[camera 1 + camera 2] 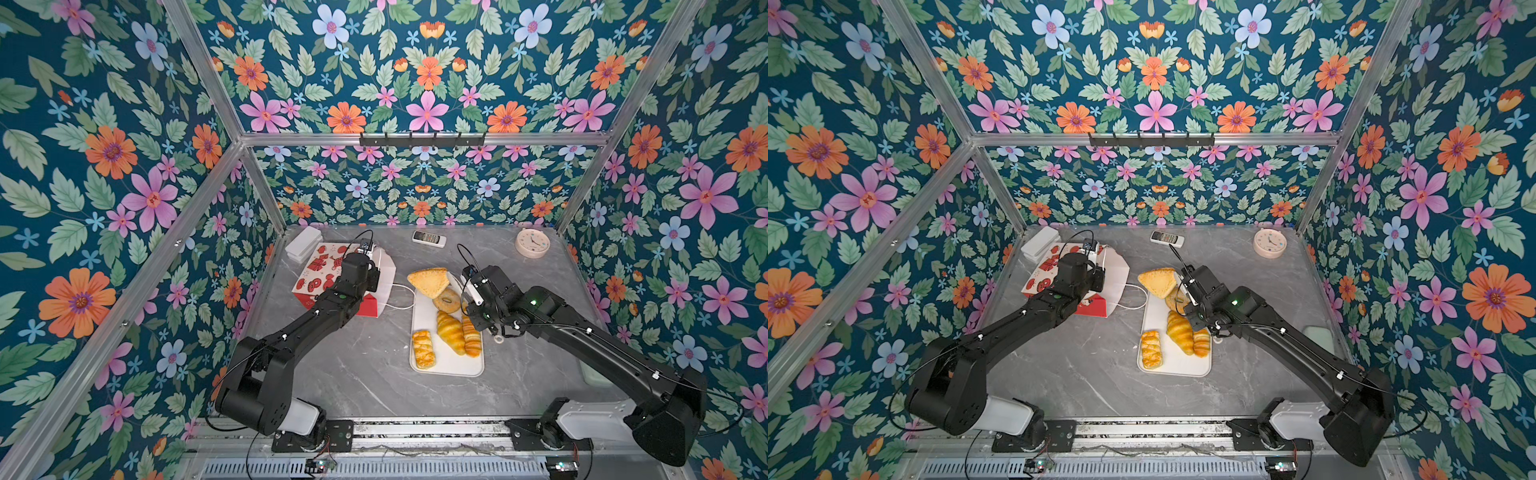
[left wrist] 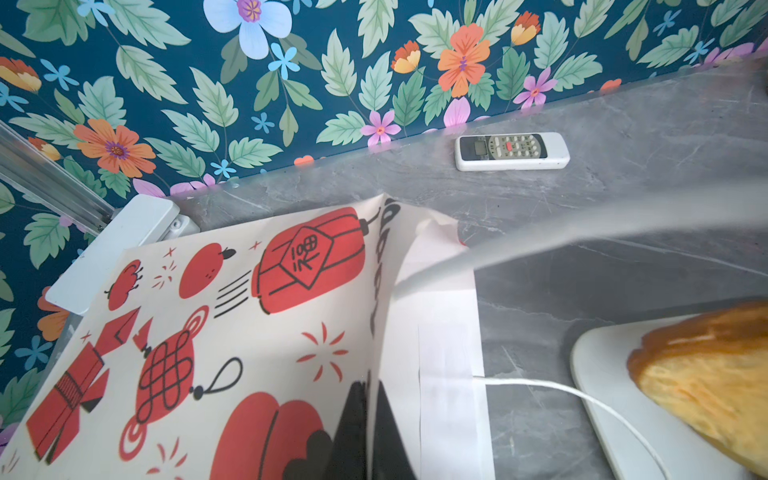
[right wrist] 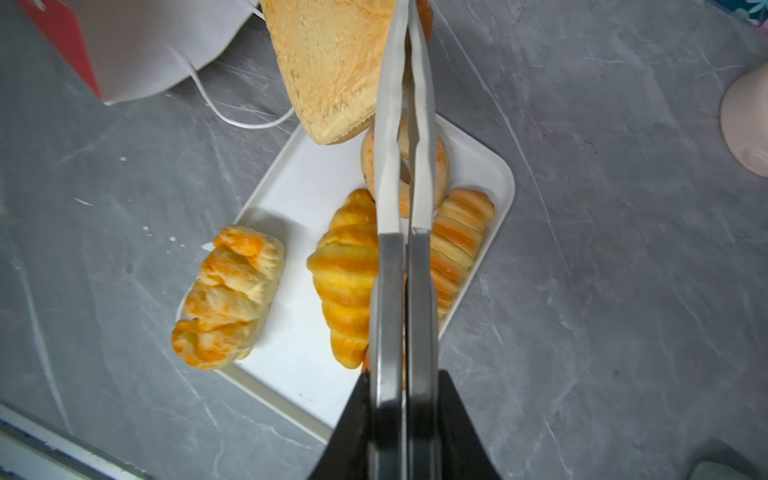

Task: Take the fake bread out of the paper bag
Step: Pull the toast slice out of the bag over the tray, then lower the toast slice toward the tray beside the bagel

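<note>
While outstretched, right tool (image 3: pixel 405 388) around tongs (image 3: pixel 388 166).

2 black jointed arms (image 1: pixel 291 332), white base housings (image 1: pixel 301 415), small green indicator lights (image 1: pixel 535 302)

The paper bag (image 1: pixel 320 270) lies on its side at the back left of the counter (image 1: pixel 365 374), with a box (image 1: pixel 303 245) just behind it in the corner; the tray (image 1: pixel 446 365) sits to the bag's right, near the middle; on it the plaited piece (image 1: pixel 423 349) lies front left; the croissant (image 1: pixel 451 332) lies to its right, touching the ridged loaf (image 1: pixel 471 336) further right; the bagel (image 1: pixel 446 300) lies behind those two; the wedge of bread (image 1: pixel 429 280) is over the tray's far end, between the tips of the tongs (image 3: pixel 387 166), which reach in from the right; the remote (image 1: pixel 429 239) lies at back centre; the clock (image 1: pixel 532 243) is at back right.
</note>
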You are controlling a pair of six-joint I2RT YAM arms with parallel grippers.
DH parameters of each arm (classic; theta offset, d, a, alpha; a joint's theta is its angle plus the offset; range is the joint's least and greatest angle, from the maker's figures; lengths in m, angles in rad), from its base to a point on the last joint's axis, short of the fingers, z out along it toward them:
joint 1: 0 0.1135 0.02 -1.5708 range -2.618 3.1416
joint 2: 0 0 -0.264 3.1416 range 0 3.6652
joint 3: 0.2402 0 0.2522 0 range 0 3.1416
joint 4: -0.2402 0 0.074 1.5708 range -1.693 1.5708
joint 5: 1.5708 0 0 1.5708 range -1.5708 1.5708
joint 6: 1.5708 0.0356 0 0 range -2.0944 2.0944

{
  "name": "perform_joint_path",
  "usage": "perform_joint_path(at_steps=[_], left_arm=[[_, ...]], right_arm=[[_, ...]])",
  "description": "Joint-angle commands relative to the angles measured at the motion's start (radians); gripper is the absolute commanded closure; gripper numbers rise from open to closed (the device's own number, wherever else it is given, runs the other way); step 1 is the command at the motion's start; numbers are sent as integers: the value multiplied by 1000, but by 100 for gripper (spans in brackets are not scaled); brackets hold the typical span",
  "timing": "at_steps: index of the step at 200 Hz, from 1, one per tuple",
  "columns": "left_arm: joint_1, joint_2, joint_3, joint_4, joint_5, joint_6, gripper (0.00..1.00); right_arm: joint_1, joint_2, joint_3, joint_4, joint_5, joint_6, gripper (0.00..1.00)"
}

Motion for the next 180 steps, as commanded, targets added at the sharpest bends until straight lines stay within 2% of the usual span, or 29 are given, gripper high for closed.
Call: perform_joint_path(at_steps=[1,134,180], left_arm=[[2,-14,-11,12,-19,-9,100],[23,-87,-95,52,-20,-26,100],[25,-92,-108,72,-9,-34,100]], right_arm=[[0,3,-9,17,66,-37,97],[2,112,-11,95,67,-49,96],[49,135,-49,101,116,-48,95]])
